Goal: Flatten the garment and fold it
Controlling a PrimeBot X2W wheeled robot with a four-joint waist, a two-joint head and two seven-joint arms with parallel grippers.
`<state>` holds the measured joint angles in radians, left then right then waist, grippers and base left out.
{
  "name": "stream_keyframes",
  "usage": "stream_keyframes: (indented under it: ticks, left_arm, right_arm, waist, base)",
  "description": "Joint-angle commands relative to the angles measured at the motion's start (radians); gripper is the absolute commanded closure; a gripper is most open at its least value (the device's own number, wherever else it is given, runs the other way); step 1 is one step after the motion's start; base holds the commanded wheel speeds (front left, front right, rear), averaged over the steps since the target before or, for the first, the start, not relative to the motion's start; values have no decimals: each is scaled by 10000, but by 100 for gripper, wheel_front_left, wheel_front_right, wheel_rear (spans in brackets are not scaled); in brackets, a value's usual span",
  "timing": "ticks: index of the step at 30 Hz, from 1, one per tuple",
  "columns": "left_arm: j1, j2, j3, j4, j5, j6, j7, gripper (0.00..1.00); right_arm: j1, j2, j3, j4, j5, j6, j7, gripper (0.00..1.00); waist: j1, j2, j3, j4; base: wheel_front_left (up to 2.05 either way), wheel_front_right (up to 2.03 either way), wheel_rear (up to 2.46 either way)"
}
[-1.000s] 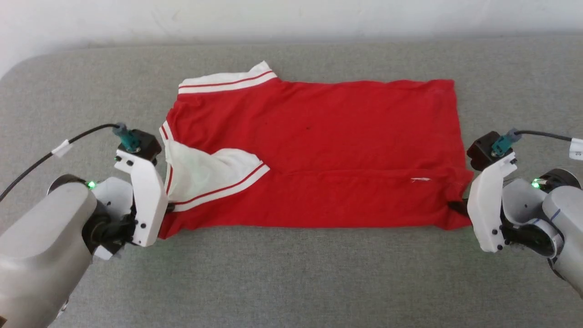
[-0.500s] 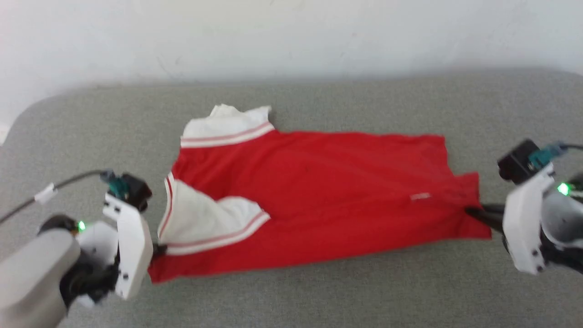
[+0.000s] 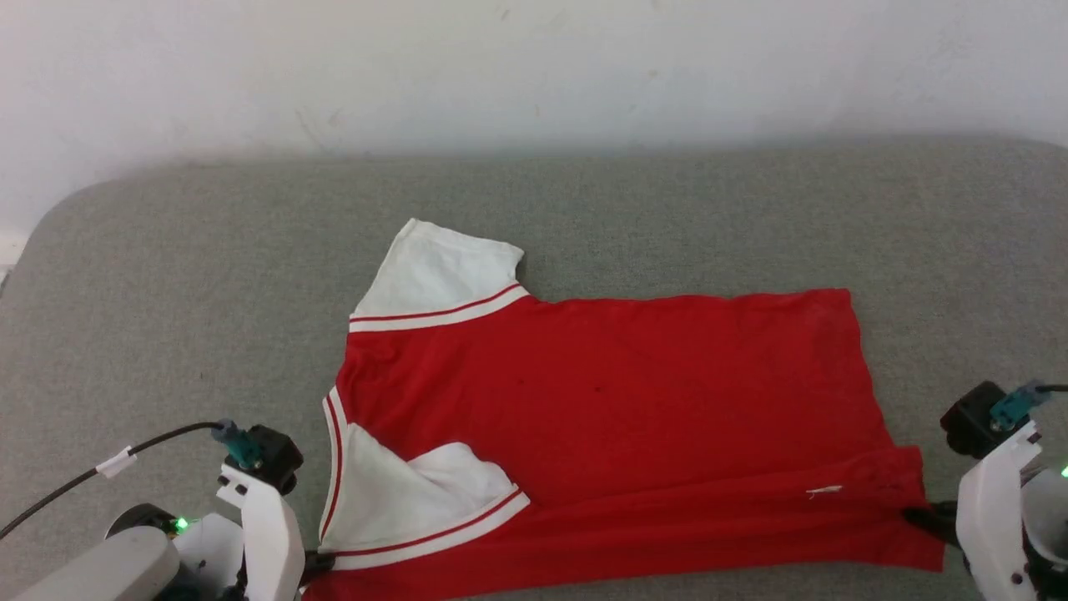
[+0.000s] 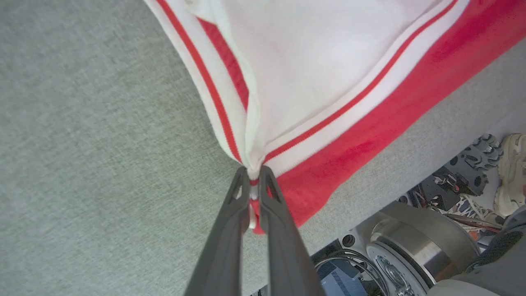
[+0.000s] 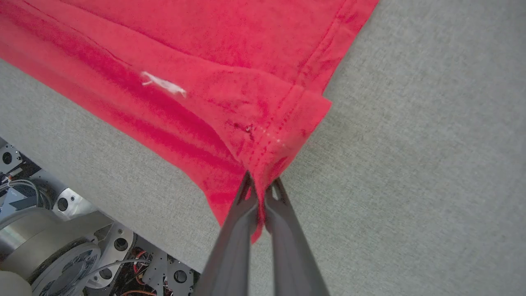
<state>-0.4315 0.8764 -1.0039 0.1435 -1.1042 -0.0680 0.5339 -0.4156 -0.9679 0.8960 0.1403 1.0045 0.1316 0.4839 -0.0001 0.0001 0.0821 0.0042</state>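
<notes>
The garment [image 3: 617, 409] is a red T-shirt with white sleeves and red-striped trim, lying sideways on the grey cushion, collar end to the left, hem to the right. Its near long edge is folded over. One white sleeve [image 3: 438, 271] points away from me; the other [image 3: 409, 501] lies folded onto the red body. My left gripper [image 3: 315, 568] is shut on the garment [image 4: 312, 102] at the near left corner, where striped trim bunches between the fingers [image 4: 230, 230]. My right gripper [image 3: 922, 516] is shut on the garment's [image 5: 197, 82] near hem corner.
The grey cushion [image 3: 167, 275] runs to a white wall [image 3: 501, 67] behind. Its near edge lies just under the garment; below that edge the wrist views show the robot's metal base [image 4: 411, 246] and cables [image 5: 135, 263]. A shoe [image 4: 511, 172] stands on the floor.
The head camera has tilted up, so the whole scene sits lower. Both grippers have drawn the garment toward the cushion's near edge, and the far sleeve now lies spread out.
</notes>
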Motion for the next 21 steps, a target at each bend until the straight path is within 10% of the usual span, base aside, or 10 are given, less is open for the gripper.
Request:
stream_keyframes:
  ticks: [1, 7, 8, 9, 10, 11, 21]
  left_arm:
    - [105, -99, -6, 227, -44, 95, -75, 100]
    - [16, -597, -85, 1275, -64, -43, -188, 100]
    - [1, -649, -69, 1377, -53, -80, -290, 100]
    - [1, -697, -20, 1458, -55, -106, -452, 96]
    - [6, -733, 55, 1525, -39, -106, -675, 16]
    - [22, -751, 110, 1558, -12, -115, -881, 0]
    - [-846, 200, 1168, 406, 1061, 328, -2892, 0]
  right_arm:
    - [186, 188, 1, 189, -95, -9, 43, 100]
    - [431, 1034, 149, 1088, -659, -9, -148, 100]
    - [458, 1153, 134, 1219, -677, -9, -242, 85]
    - [467, 1240, 97, 1309, -704, -9, -380, 47]
    - [452, 1325, 36, 1361, -778, -9, -602, 0]
    - [454, 1387, 1, 1374, -847, -9, -795, 0]
    - [662, 1562, -2496, 765, -2218, -9, -3716, 0]
  waist:
    - [1, -1, 176, 17]
    - [1, -1, 372, 24]
    - [1, -1, 364, 20]
    - [1, -1, 348, 19]
    - [1, -1, 296, 0]
    - [1, -1, 232, -17]
    - [1, -1, -5, -136]
  base:
    - [0, 0, 0]
    - [0, 0, 0]
    - [0, 0, 0]
    - [0, 0, 0]
    - [0, 0, 0]
    - [0, 0, 0]
    - [0, 0, 0]
